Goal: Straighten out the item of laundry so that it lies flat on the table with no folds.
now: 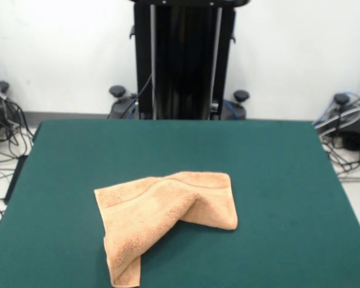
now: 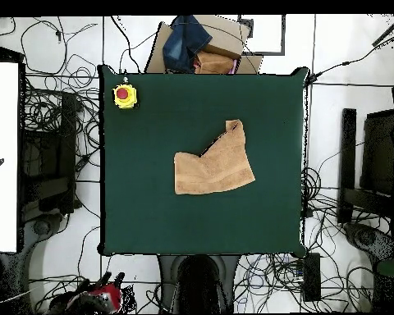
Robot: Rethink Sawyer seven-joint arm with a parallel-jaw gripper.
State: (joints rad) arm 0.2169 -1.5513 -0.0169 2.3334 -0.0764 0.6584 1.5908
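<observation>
Nearest the front camera, the peach-orange towel (image 1: 162, 219) lies on the dark green table (image 1: 276, 180), toward its near half and slightly left of centre in the front view. It is folded: one flap is doubled over diagonally, leaving a narrow tail reaching toward the near edge and a raised ridge across the middle. A woven band shows along the far hem. In the overhead view a yellow box with a red button (image 2: 125, 95) sits at one table corner, well apart from the towel (image 2: 213, 168). The gripper appears in neither view, so its state cannot be told.
</observation>
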